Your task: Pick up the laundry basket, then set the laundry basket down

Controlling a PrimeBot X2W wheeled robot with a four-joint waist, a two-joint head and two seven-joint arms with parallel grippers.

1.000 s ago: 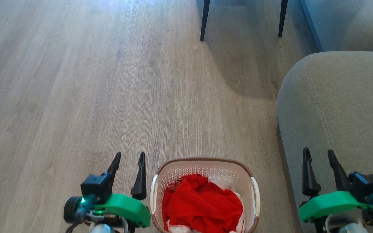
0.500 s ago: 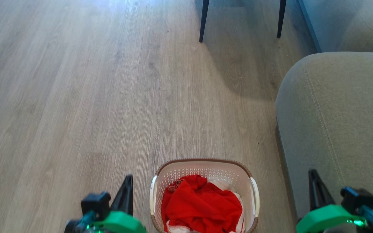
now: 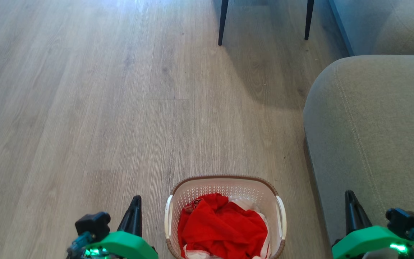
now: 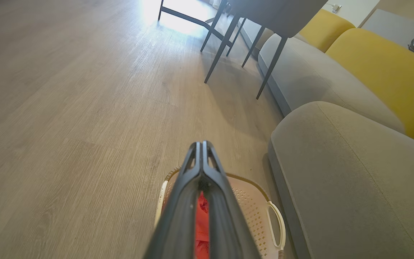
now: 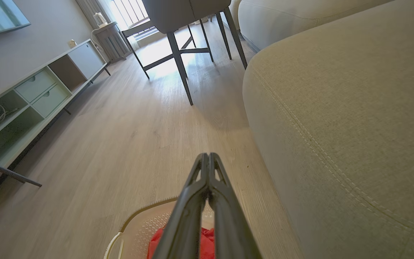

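The laundry basket (image 3: 225, 177), white and perforated with a brown rim and white side handles, stands on the wood floor at the bottom middle of the head view. Red and white clothes (image 3: 225, 226) fill it. My left gripper (image 3: 136, 198) is just left of the basket, apart from its handle, with its fingers pressed together and empty. My right gripper (image 3: 348, 194) is well to the basket's right, in front of the sofa, also shut on nothing. In the left wrist view the shut gripper (image 4: 202, 144) points over the basket (image 4: 252, 210). In the right wrist view the shut gripper (image 5: 207, 155) hangs above the basket (image 5: 140, 228).
A grey sofa (image 3: 372, 126) lies close along the basket's right side, with yellow cushions (image 4: 383, 68) further back. Dark chair legs (image 3: 222, 21) stand ahead on the floor. A low cabinet (image 5: 41, 93) runs along the far wall. Open wood floor (image 3: 102, 108) stretches ahead and left.
Both grippers have gone from open to shut and dropped lower in the head view. The basket stays put; the camera shifted slightly.
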